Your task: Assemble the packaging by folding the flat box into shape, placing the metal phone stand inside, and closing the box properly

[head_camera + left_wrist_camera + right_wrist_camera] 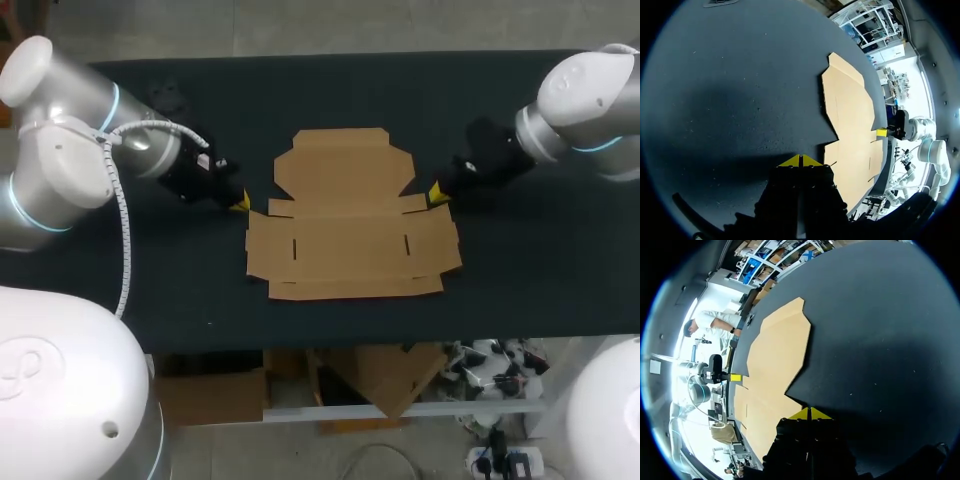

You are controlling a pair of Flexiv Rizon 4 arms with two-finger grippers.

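Head view, surface: a table (330, 90) with a matt black top, faintly speckled and finely grained in the wrist views.
Box (350, 215): plain brown cardboard lying unfolded and flat at the middle of the table – one cut sheet with smooth faces and crisp edges.
Box, shape: a narrower far panel with clipped corners and notches at its sides; a wider near part with side flaps reaching out both ways; two short slits in the middle panel; faint crease lines run across it.
Left arm (60, 130): silvery-white rounded casing with a pale blue ring and a coiled white cable along it; it comes in from the left.
Left gripper (240, 203): black body and yellow tips, low over the table just beside the box's left edge; its two tips are pressed together with nothing between them.
Right arm (585, 100): the same rounded pale casing, coming in from the right.
Right gripper (437, 193): black with yellow tips, just beside the box's right side near a notch – its tips meet too and hold nothing.
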